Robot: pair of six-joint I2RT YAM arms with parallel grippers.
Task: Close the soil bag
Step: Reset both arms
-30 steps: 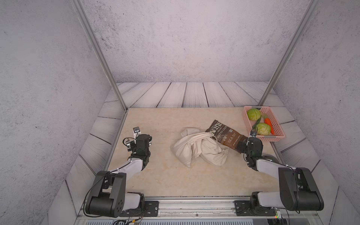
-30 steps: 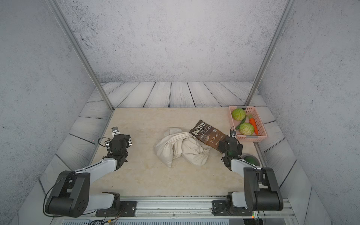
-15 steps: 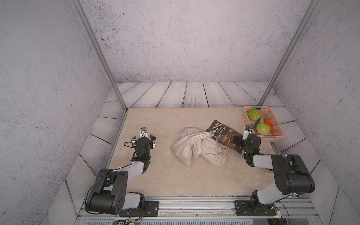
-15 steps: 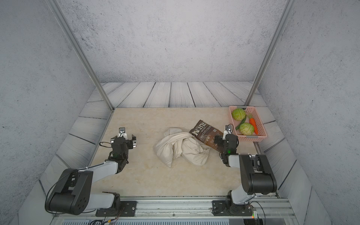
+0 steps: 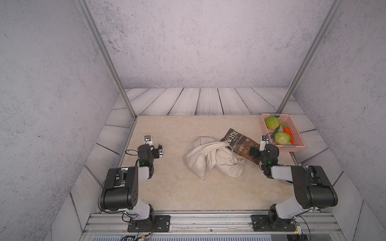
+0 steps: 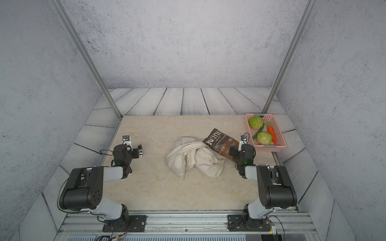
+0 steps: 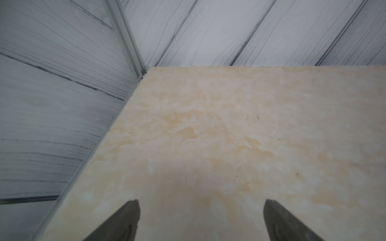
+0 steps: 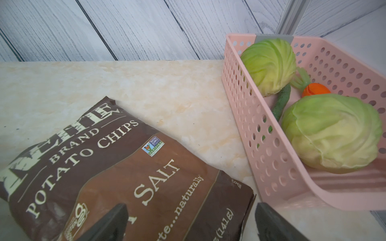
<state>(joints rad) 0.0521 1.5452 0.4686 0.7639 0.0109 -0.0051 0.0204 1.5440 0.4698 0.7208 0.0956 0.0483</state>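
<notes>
The only writing we can read is on the brown chip bag (image 8: pixel 117 171): "BRAND POTATO CHIPS" in cream capitals, "SALT" lower down, "...naturally" in slanted script, "(141g)" at the bottom edge, and a small "NON GMO ... VERIFIED" badge. The large brand word above it is partly cut off in the right wrist view. The soil bag (image 5: pixel 211 160) carries no lettering that we can see. It is a cream cloth sack lying slumped in the middle of the table (image 5: pixel 177 187), between the two arms, with its gathered neck and pale cords (image 5: pixel 219 144) touching the chip bag's near edge (whether the mouth is drawn fully tight we cannot tell).

The chip bag lies flat between the sack and a pink perforated basket (image 8: pixel 261 146) at the table's far right corner, so it sits directly on the right arm's side of the sack. The right gripper (image 8: pixel 191 206) hovers over the chip bag's lower end, jaws spread wide and holding nothing. The left gripper (image 7: pixel 201 204) is well apart from the sack — over bare table near the left edge, jaws likewise spread and empty.

Counted: one sack, one chip bag, one basket holding two cabbages (image 8: pixel 332 131), one carrot (image 8: pixel 315 89) and one dark green vegetable (image 8: pixel 282 102).
</notes>
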